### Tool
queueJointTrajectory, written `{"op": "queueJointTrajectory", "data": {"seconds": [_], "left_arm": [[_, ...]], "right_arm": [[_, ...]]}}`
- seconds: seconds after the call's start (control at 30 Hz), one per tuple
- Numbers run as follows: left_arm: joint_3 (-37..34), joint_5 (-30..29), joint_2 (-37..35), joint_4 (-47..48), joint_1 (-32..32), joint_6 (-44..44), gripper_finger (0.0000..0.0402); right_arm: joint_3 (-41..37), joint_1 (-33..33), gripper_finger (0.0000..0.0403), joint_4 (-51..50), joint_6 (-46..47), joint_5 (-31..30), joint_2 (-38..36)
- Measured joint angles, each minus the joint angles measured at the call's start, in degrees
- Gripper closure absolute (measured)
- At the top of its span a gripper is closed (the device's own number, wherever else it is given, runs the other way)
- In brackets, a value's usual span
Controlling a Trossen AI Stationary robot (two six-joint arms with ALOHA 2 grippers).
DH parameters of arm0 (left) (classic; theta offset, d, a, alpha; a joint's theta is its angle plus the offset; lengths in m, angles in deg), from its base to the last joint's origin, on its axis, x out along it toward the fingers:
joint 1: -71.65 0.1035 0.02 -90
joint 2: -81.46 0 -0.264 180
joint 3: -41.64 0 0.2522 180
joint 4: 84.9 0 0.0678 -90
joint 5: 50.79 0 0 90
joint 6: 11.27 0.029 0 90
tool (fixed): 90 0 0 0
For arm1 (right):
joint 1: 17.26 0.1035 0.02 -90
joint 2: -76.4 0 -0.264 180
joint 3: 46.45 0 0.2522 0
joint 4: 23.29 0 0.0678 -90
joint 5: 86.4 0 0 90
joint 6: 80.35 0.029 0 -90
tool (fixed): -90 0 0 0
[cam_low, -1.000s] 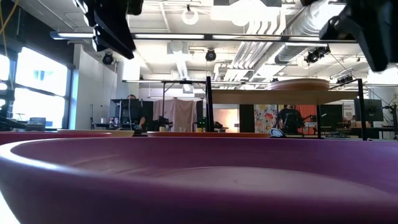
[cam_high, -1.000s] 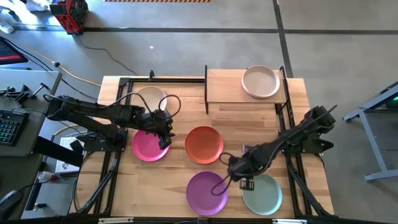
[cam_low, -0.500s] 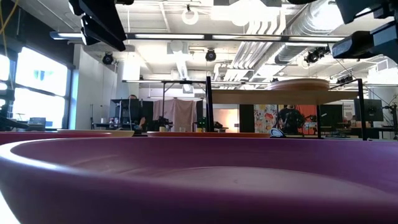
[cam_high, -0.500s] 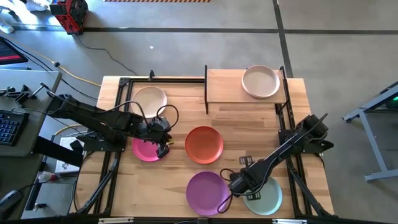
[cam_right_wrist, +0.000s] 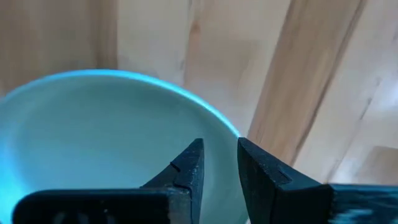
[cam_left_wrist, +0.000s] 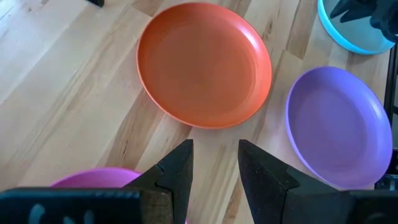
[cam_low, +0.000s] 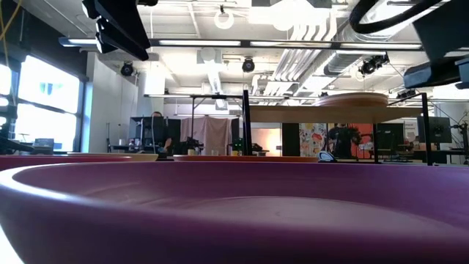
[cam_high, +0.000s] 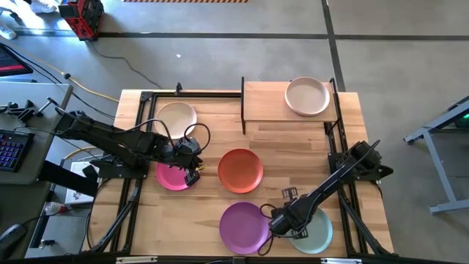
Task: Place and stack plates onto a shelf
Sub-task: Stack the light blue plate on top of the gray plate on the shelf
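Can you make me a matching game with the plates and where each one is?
Things:
1. beige plate
2. orange plate
3. magenta plate
4. pale green plate

Places:
A. under the left gripper
B. on the shelf
C. under the right gripper, at its rim
D. middle of the table, nothing over it

Pairs: 1-B, 2-D, 3-A, 4-C

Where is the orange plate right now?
In the high view, the orange plate lies flat near the table's middle, between the magenta plate on its left and the purple plate nearer the front.
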Motion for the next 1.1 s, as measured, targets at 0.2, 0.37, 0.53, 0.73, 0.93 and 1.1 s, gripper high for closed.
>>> {"op": "queueJointTrajectory", "data": {"seconds": [0.2, 0.37, 0.53, 0.73, 0.93, 1.1], "left_arm": [[0.0, 0.0, 0.0, 0.0, 0.0, 0.0, 0.0286], [0.0, 0.0, 0.0, 0.0, 0.0, 0.0, 0.0286], [0.0, 0.0, 0.0, 0.1, 0.0, 0.1, 0.0286], [0.0, 0.0, 0.0, 0.2, 0.0, 0.1, 0.0286], [0.0, 0.0, 0.0, 0.2, 0.0, 1.1, 0.0286], [0.0, 0.0, 0.0, 0.2, 0.0, 1.9, 0.0286]], "right_arm": [[0.0, -0.1, 0.0329, -0.6, -1.1, -2.4, 0.1], [0.0, -0.1, 0.0329, 0.0, -1.4, -1.6, 1.3], [0.0, 0.2, 0.0329, 0.1, -1.3, -1.1, 2.6], [0.0, 0.2, 0.0329, 0.9, -1.7, -0.8, 3.1], [0.0, 0.1, 0.0347, 0.3, -1.5, 3.2, 3.6], [0.0, 0.1, 0.0397, -2.7, 0.4, 5.1, 3.6]]}}
